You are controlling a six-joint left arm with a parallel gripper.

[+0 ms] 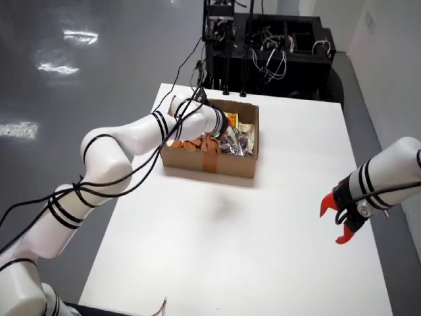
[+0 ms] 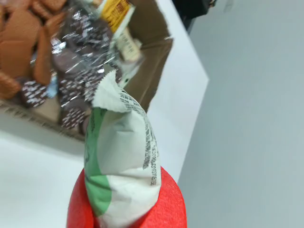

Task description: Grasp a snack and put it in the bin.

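In the view that rides on the gripper, my gripper (image 2: 126, 214) is shut on a white and green snack packet (image 2: 124, 152), which sticks up between the red fingers (image 2: 80, 205). Beyond it is the cardboard bin (image 2: 156, 52), holding brown biscuits (image 2: 23, 42), dark foil-wrapped snacks (image 2: 76, 80) and a yellow packet (image 2: 116, 12). Seen from above, the white working arm reaches from the left over the bin (image 1: 210, 161), and its gripper (image 1: 227, 124) hangs just above the snacks inside. The held packet is barely visible there.
A second white arm with an open red gripper (image 1: 343, 216) hangs still over the table's right side. Black equipment with cables (image 1: 263, 46) stands behind the white table (image 1: 263, 250). The bin sits near the table's far left edge.
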